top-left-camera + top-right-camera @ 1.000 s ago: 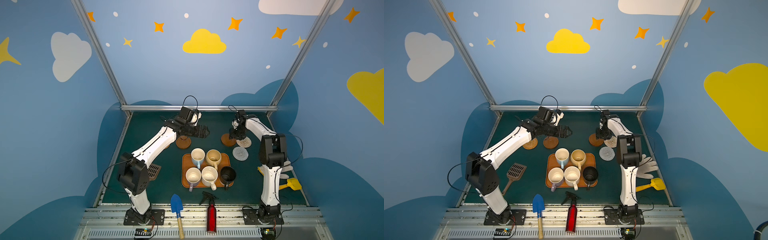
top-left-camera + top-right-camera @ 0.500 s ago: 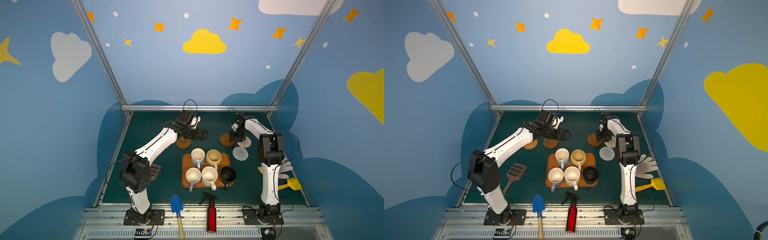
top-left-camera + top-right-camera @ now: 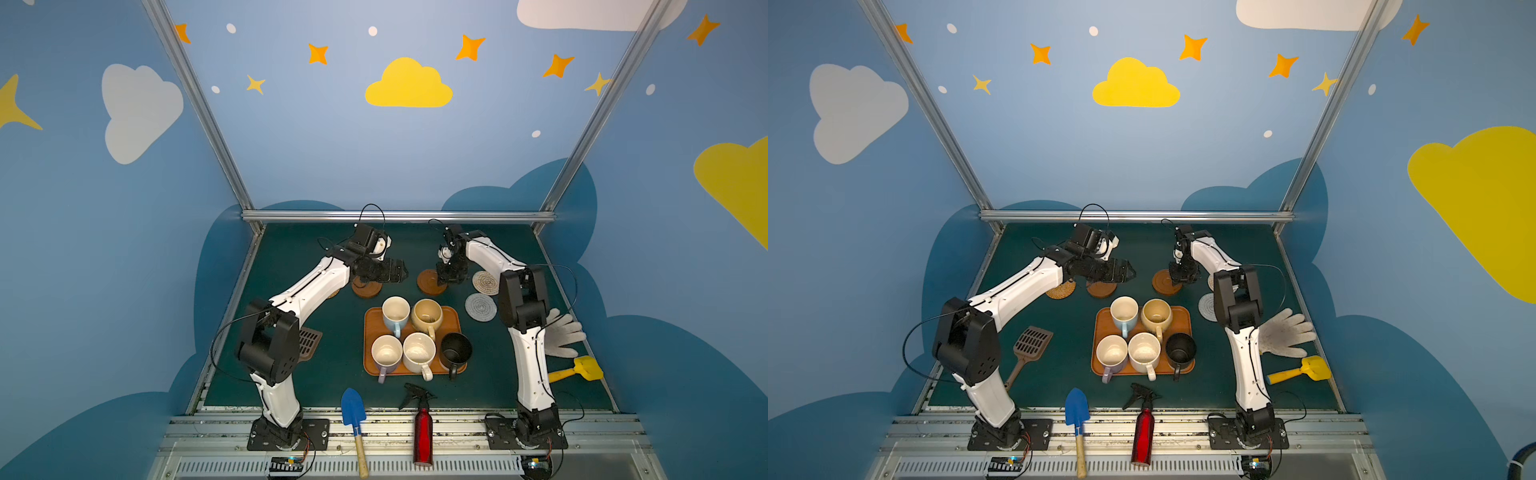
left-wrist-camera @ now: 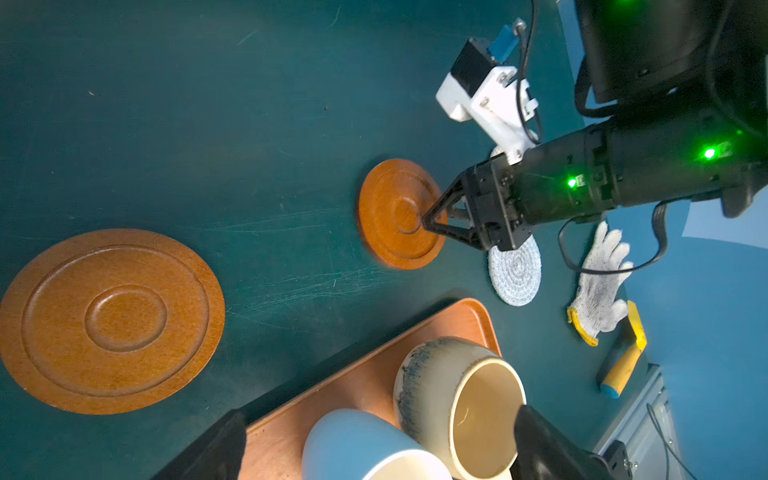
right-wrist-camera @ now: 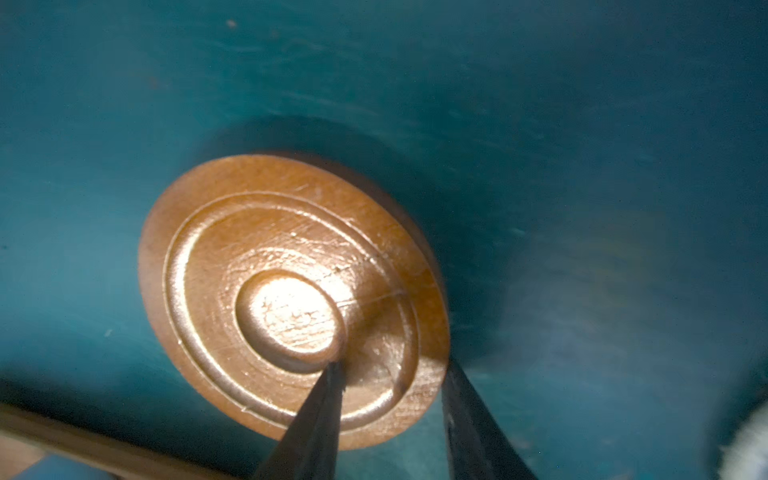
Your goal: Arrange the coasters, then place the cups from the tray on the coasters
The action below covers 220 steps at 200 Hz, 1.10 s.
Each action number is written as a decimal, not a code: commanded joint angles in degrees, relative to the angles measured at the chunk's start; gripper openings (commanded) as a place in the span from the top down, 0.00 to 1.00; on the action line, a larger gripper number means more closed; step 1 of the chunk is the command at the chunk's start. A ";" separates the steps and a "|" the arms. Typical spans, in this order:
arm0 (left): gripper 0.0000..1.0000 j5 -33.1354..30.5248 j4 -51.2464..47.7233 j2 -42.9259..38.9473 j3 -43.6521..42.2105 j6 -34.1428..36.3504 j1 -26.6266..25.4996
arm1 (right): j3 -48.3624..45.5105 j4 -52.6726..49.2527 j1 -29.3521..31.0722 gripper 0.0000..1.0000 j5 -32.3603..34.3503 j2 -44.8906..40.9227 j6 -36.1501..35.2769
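Note:
The tray (image 3: 454, 321) holds the cups: light blue (image 3: 395, 313), tan-yellow (image 3: 427, 316), lavender (image 3: 386, 353), cream (image 3: 419, 353) and black (image 3: 456, 351). Behind it lie the coasters: woven rattan (image 3: 1061, 289), a wooden one (image 3: 367, 287), a second wooden one (image 3: 428, 281), beige rope (image 3: 485, 282) and grey rope (image 3: 481, 306). My right gripper (image 5: 394, 365) is shut on the second wooden coaster (image 5: 291, 299), one finger on its top, the other against its rim. My left gripper (image 3: 399, 270) hangs open behind the tray, beyond the blue mug (image 4: 353, 444) and the tan mug (image 4: 478, 411).
A brown slotted spatula (image 3: 1030, 345) lies at the left. A blue trowel (image 3: 353, 409) and a red spray bottle (image 3: 423, 432) lie at the front edge. A white glove (image 3: 563, 332) and a yellow toy shovel (image 3: 575, 370) lie beside the right arm.
My right gripper's jaws have narrowed onto the wooden coaster and moved it left, toward the middle. The left arm has drawn back a little, its gripper staying open.

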 commanded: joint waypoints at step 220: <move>0.00 -3.42 -3.65 -3.87 2.52 0.30 -0.15 | 6.00 -2.35 2.60 0.30 3.35 -10.32 6.78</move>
